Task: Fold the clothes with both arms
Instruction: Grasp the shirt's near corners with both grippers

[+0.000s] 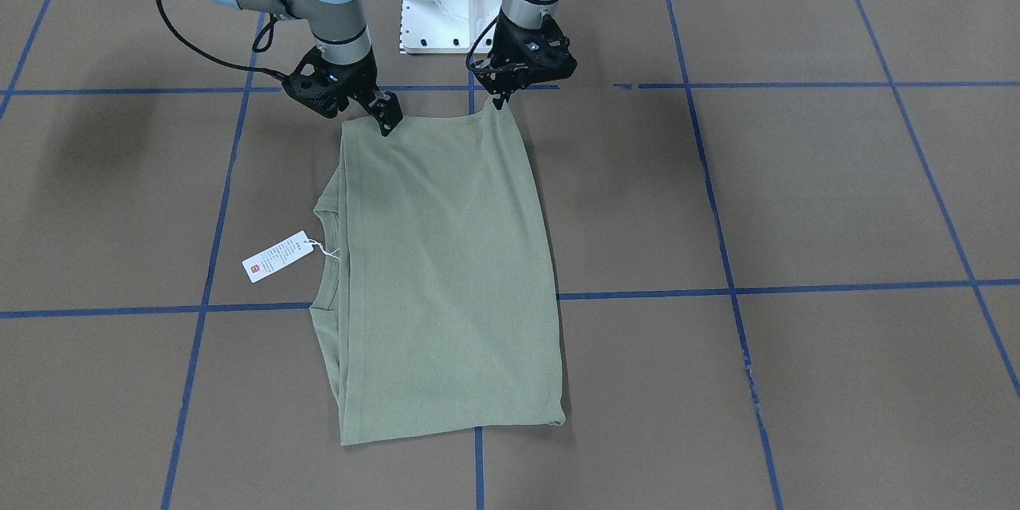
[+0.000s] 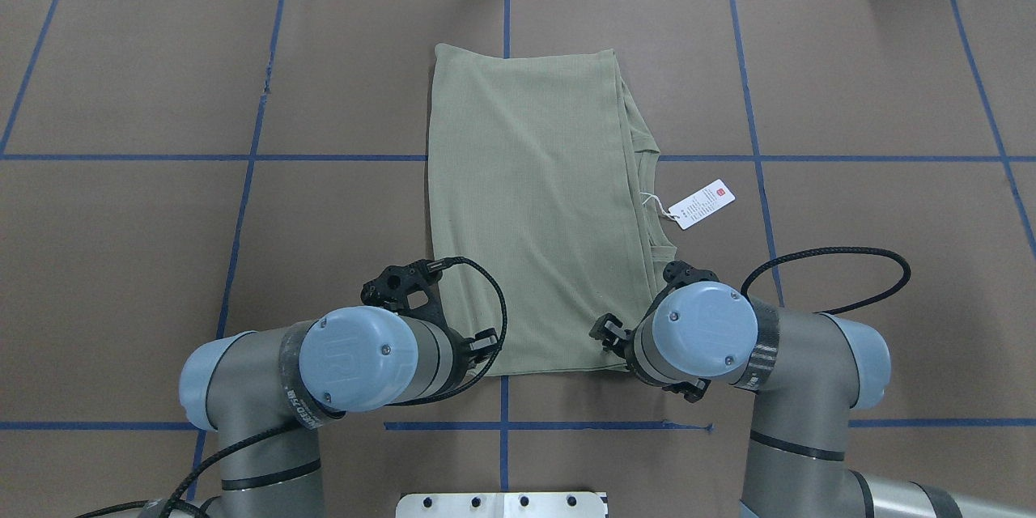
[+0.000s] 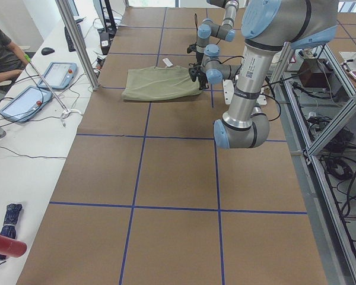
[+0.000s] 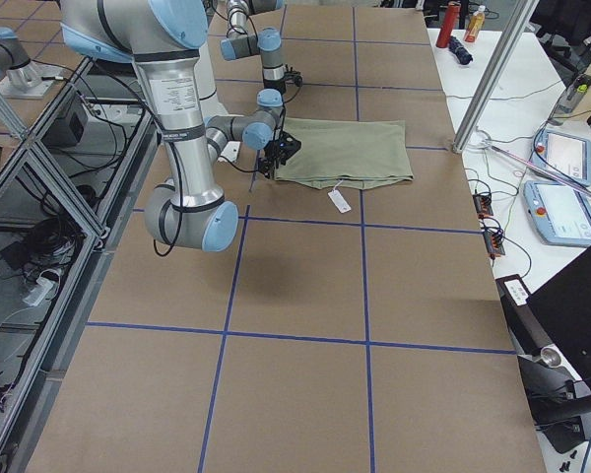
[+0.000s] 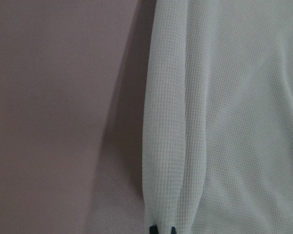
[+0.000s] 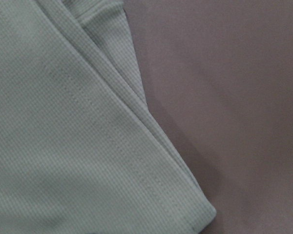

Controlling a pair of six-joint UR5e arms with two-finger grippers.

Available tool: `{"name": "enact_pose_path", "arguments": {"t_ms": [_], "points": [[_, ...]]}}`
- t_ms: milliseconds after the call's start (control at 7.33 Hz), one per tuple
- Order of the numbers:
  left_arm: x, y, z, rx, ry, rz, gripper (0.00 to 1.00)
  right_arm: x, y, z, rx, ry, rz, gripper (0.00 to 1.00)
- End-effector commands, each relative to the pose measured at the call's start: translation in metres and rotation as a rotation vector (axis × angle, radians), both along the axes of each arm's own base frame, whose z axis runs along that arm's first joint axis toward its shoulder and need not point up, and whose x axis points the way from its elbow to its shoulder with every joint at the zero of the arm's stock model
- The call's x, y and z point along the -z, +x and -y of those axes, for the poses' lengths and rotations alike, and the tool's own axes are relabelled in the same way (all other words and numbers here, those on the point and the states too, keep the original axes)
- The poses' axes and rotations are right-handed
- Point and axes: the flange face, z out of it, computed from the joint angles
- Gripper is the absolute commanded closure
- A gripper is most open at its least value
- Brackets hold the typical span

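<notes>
Exterior front-facing view, left hand (image 1: 500, 101): pressed together on a corner of the shirt (image 1: 446, 271) at its robot-side edge; the fabric rises to a small peak there.
Left wrist view: two dark fingertips (image 5: 154, 229) sit close together at the bottom edge, with a rolled fold of knit between them.
Right hand (image 1: 389, 121): tips rest on the same edge, near the other corner; whether they pinch the cloth cannot be told.
Shirt: sage green, folded into a long rectangle, lying flat mid-table apart from the raised corner.
Collar (image 1: 325, 255): on the robot's right side.
Hang tag (image 1: 276, 256): white, on a string, lying just beside the collar.
Table (image 1: 797, 199): brown surface crossed by blue tape lines.
</notes>
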Motion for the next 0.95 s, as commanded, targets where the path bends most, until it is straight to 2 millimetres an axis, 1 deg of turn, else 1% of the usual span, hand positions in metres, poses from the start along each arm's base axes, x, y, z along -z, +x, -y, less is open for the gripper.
{"name": "enact_pose_path", "arguments": {"t_ms": [0,136,273,409,545,682,818], "points": [[0.000,0.000,0.000,0.000,0.000,0.000,1.00,-0.001,-0.005,0.002,0.001,0.000,0.004,0.00],[0.000,0.000,0.001,0.000,0.001,0.002,1.00,0.000,-0.004,0.002,-0.003,-0.001,0.006,0.02],[0.000,0.000,0.001,0.001,-0.001,0.003,1.00,0.003,-0.002,0.003,-0.006,-0.002,0.015,0.38],[-0.002,0.000,0.001,0.000,0.000,0.006,1.00,0.008,0.001,0.003,-0.006,0.003,0.025,0.68],[-0.001,-0.001,0.003,0.005,0.000,0.005,1.00,0.011,0.003,0.004,-0.007,0.007,0.031,0.82],[0.000,-0.001,0.002,0.003,0.000,0.003,1.00,0.011,0.003,0.004,-0.005,0.009,0.031,0.87],[0.000,-0.001,0.002,0.003,0.000,0.003,1.00,0.010,0.002,0.004,-0.004,0.009,0.029,0.95]]}}
